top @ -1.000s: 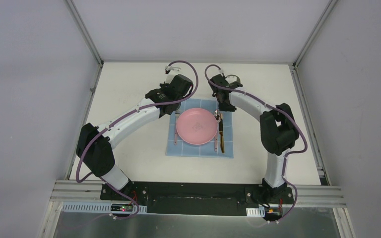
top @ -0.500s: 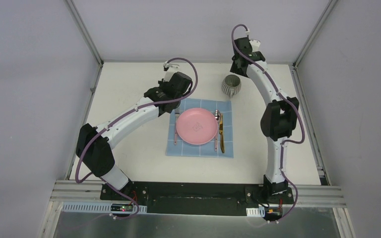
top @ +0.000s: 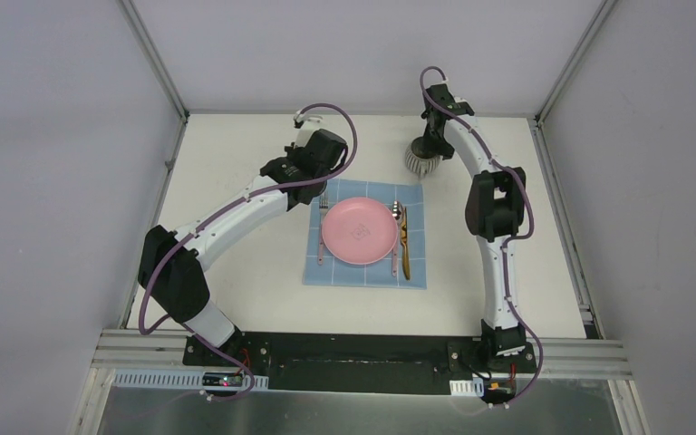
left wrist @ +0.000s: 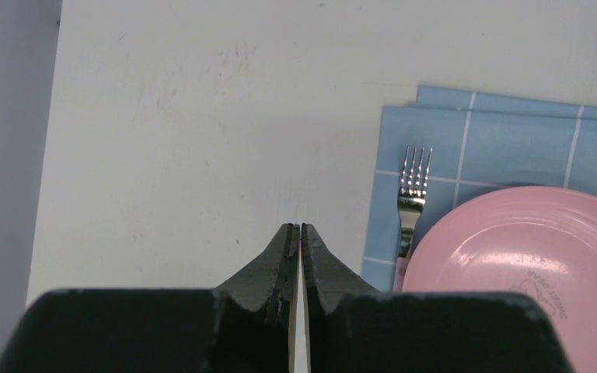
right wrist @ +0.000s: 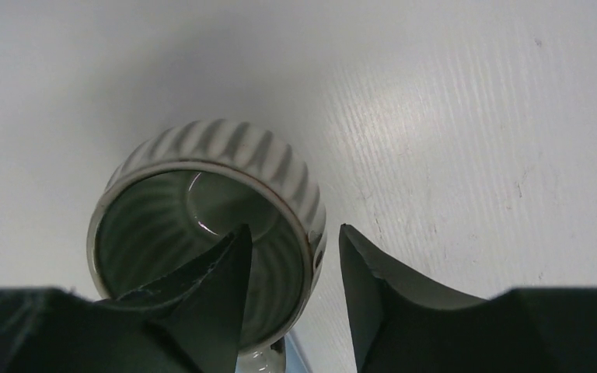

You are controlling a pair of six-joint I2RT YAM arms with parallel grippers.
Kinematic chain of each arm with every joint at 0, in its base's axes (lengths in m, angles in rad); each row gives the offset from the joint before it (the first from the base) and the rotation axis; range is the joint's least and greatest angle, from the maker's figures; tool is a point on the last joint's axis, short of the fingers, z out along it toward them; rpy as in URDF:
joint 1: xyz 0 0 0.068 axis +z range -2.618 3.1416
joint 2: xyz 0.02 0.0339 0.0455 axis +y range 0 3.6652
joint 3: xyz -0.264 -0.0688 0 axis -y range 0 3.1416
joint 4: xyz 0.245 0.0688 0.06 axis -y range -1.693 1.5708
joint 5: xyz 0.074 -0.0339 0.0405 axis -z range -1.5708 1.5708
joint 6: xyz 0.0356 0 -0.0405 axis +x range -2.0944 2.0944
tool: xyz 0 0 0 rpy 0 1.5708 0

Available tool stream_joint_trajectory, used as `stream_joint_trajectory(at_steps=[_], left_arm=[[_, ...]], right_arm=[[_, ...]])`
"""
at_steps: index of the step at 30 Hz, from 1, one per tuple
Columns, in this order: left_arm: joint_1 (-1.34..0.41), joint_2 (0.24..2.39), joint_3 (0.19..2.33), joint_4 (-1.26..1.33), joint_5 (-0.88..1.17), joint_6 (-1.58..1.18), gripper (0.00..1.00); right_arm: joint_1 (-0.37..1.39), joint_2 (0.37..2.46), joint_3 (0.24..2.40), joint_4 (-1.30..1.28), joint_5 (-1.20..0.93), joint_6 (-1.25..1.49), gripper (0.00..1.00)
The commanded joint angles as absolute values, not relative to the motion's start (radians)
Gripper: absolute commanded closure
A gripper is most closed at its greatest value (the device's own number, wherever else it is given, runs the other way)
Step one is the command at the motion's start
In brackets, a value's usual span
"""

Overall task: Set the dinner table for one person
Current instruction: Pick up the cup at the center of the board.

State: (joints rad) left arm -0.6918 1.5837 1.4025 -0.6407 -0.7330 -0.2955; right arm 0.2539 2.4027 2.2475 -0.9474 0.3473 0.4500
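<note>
A pink plate (top: 359, 230) lies on a light-blue grid cloth (top: 367, 276) on the off-white dinner table (top: 227, 172). A fork (left wrist: 413, 186) lies left of the plate, its handle under the rim; the plate (left wrist: 528, 272) and cloth (left wrist: 505, 132) show there too. A spoon (top: 398, 214) and a knife (top: 405, 252) lie to the plate's right. A ribbed grey cup (top: 420, 160) stands upright behind the cloth's far right corner. My right gripper (right wrist: 295, 241) is open and straddles the cup's (right wrist: 202, 210) right wall, one finger inside and one outside. My left gripper (left wrist: 295, 227) is shut and empty, just left of the fork.
Aluminium rails (top: 557, 195) edge the table, and grey walls close it in on three sides. Bare tabletop (left wrist: 202, 155) lies left of the cloth.
My right arm rose from near the cup to the back of the table, then came down with its open fingers over the cup's wall. My left arm barely moved.
</note>
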Motion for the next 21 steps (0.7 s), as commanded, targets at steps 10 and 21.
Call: stream_joint_trajectory(at_steps=[10, 21], left_arm=[[-0.683, 1.62, 1.424, -0.638, -0.739, -0.295, 0.96], [-0.675, 1.624, 1.415, -0.638, -0.736, -0.296, 0.98]], right_arm=[[0.236, 2.454, 2.214, -0.889, 0.265, 0.464, 0.62], [0.236, 2.467, 2.195, -0.865, 0.244, 0.472, 1.0]])
